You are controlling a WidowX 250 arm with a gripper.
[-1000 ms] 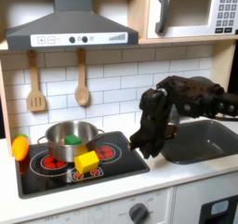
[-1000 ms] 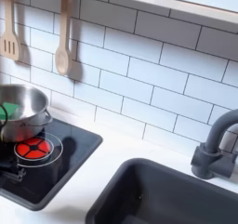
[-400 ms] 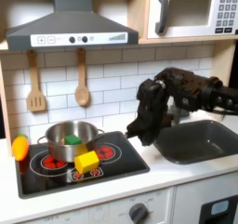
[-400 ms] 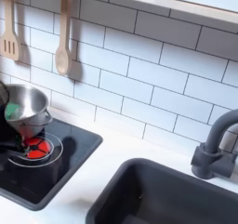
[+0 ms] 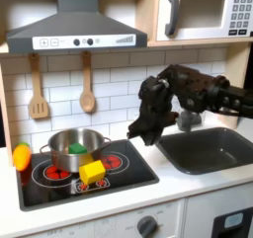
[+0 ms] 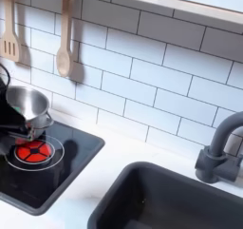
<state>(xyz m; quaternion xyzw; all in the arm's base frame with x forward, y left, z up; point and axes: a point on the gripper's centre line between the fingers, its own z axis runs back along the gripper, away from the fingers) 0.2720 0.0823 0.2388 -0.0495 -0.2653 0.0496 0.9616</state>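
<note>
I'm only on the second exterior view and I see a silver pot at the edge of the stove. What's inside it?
Observer: In the first exterior view, a green object sits inside the pot.
Operator: Anything else on the stove?
Observer: A yellow block lies on the stove, in front of the pot.
Operator: And where is the gripper?
Observer: In the first exterior view the gripper hangs over the stove's right end, apart from both pot and block. I cannot tell whether it is open.
</note>
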